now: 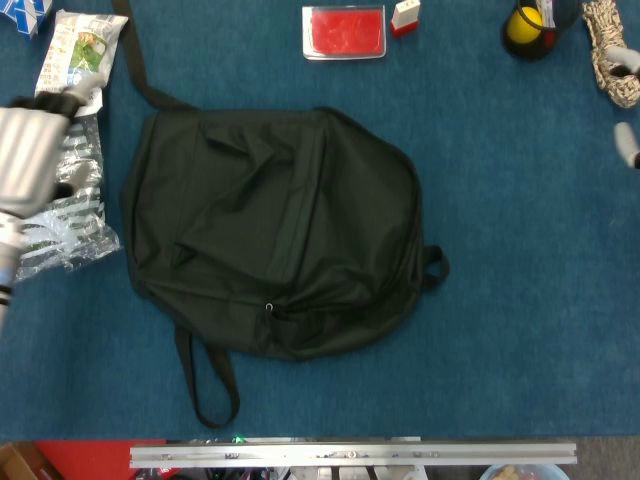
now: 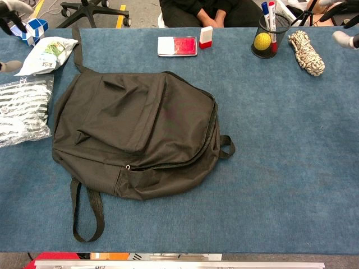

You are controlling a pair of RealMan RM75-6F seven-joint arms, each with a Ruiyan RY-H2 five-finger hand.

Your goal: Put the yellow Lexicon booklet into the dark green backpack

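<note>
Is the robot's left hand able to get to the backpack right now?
Probably yes. The left hand sits at the table's left edge, over the striped packet, and nothing stands between it and the backpack.

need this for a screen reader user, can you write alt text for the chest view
A dark green backpack lies flat and closed on a blue table. Behind it are a red case, a pen cup holding a yellow ball and a coiled rope; plastic packets lie at left. No yellow booklet is visible.
</note>
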